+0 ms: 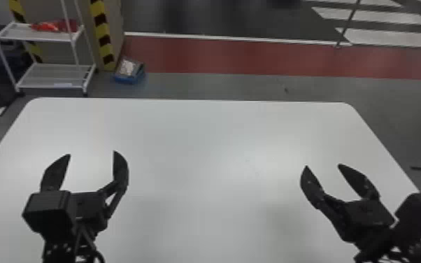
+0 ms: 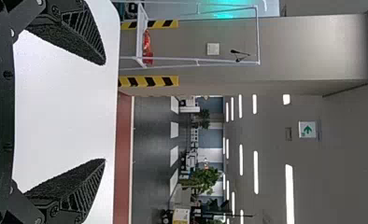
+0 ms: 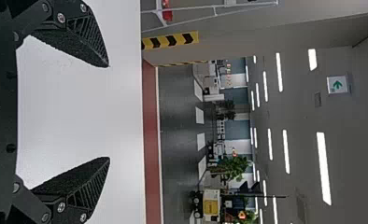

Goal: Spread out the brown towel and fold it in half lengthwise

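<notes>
The left claw [image 1: 92,153] and right claw [image 1: 323,165] are over the white desk [image 1: 202,140], well apart, each with its fingers spread. Past the desk's far edge, a blue box [image 1: 126,80] sits on the floor near a white rack [image 1: 42,81] with something red [image 1: 54,26] on its upper shelf.

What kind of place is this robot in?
Probably a large indoor workshop or test hall: yellow-and-black striped edging on a pillar or wall corner, a red floor band, and a green exit-type sign.
</notes>
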